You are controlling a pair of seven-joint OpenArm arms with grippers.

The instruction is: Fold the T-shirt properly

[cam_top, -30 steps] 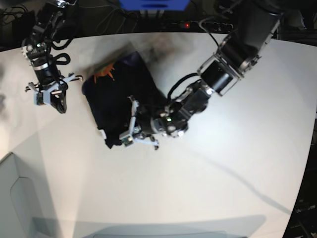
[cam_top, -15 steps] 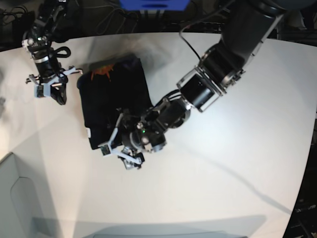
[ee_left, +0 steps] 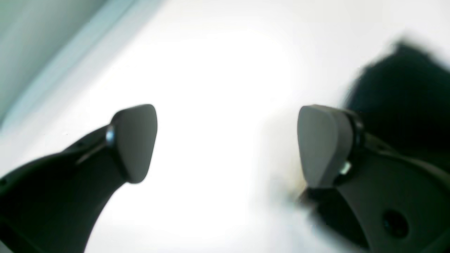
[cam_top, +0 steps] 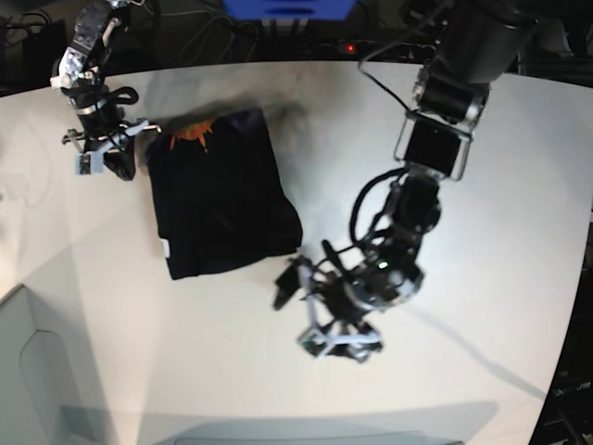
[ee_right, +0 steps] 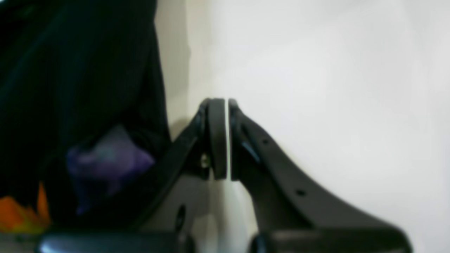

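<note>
Presently, black T-shirt (cam_top: 222,195) folded flat on white counter (cam_top: 482,185), left pincer (cam_top: 320,311) spread wide and empty just beside its lower corner, right pincer (cam_top: 102,162) closed, empty, beside orange-marked collar edge.

White table (cam_top: 463,185); dark cables (cam_top: 213,37), perhaps a blue box (cam_top: 287,7) behind.

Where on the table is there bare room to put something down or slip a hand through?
Bare table runs across the near side, in front of the T-shirt and the left gripper, and along the side past the left arm. It is crowded between the shirt's collar end and the right gripper, and between the shirt's corner and the left gripper.
</note>
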